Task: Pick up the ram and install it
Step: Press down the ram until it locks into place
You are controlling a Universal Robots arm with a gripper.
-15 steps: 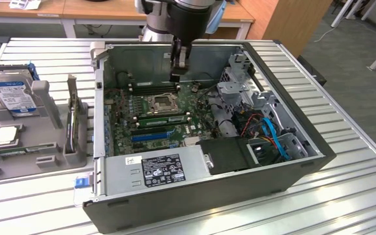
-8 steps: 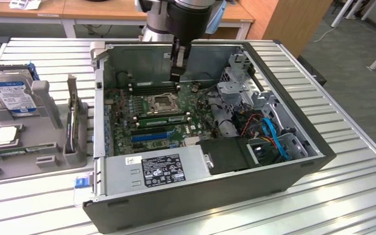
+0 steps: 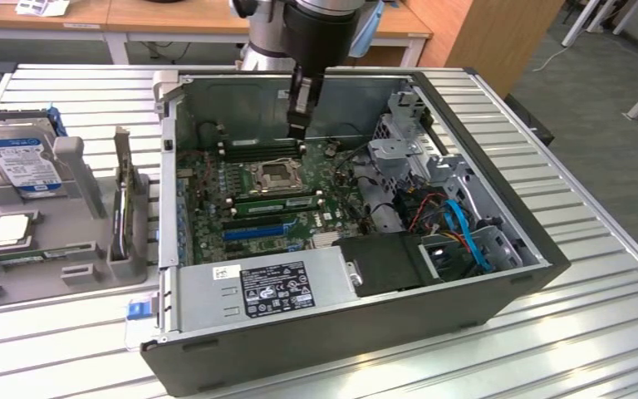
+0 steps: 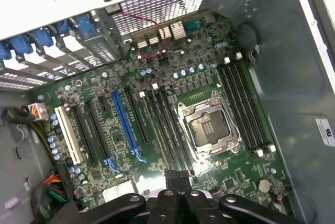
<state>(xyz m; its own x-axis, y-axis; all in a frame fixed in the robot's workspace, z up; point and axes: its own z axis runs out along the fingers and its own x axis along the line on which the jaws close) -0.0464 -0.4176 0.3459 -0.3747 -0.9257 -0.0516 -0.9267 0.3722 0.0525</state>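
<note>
The ram (image 3: 37, 253) is a narrow green stick lying flat in the grey holder tray (image 3: 76, 287), at the exterior view's left, outside the open computer case (image 3: 497, 274). My gripper (image 3: 300, 125) hangs inside the case, far from the ram, over the back part of the motherboard (image 3: 296, 218). In the wrist view the gripper (image 4: 178, 175) is shut, its fingertips meeting with nothing between them. They sit high above the board beside the open processor socket (image 4: 209, 129). Black memory slots (image 4: 243, 103) run on both sides of the socket.
The tray also carries a hard drive (image 3: 20, 158), a square silver processor (image 3: 7, 230) and an upright card (image 3: 125, 199). Inside the case are a power supply (image 3: 269, 287), a drive cage (image 3: 408, 150), blue cables (image 3: 463, 233) and a blue slot (image 4: 123, 124).
</note>
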